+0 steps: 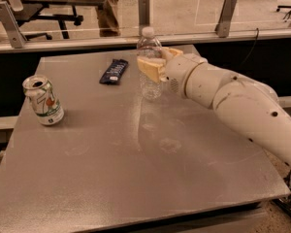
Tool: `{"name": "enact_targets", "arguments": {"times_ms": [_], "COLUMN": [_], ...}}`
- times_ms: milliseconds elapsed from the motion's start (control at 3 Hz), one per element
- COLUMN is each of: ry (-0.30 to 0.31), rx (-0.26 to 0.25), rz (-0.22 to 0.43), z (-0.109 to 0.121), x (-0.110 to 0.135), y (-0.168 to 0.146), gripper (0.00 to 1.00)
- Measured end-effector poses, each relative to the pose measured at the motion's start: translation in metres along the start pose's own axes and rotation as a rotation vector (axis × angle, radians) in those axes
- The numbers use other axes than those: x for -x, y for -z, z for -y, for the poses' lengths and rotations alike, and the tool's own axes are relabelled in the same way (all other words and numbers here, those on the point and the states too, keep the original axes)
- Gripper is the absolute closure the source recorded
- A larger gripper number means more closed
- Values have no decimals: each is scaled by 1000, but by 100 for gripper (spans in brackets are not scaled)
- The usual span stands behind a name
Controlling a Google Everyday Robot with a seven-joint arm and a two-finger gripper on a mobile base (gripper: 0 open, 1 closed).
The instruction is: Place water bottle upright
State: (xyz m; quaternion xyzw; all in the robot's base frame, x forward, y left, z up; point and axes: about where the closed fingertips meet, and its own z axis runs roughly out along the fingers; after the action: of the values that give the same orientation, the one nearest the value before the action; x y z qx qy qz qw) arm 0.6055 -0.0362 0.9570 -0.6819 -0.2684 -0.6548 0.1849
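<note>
The water bottle (149,84) is clear and ribbed with a white cap. It stands upright at the back middle of the grey table (136,169), with its base at or just above the surface. My gripper (155,64) comes in from the right on a thick white arm. Its yellowish fingers (148,68) are opening around the bottle's middle and hide the label band.
A white-green soda can (43,102) stands upright at the left of the table. A dark snack wrapper (113,71) lies flat at the back, left of the bottle. A glass barrier with metal posts (144,11) runs behind the table's far edge.
</note>
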Motion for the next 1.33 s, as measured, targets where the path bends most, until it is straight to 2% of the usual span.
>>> {"name": "enact_targets", "arguments": {"times_ms": [333,1000,1333], "ry": [-39,-53,-53], "rx": [18,21,19], "rz": [-14,-17,-17], "z": [-5,-11,-9], "x": [7,17,16], "y": [-2,-8,-8], "gripper": [54,8,0]}}
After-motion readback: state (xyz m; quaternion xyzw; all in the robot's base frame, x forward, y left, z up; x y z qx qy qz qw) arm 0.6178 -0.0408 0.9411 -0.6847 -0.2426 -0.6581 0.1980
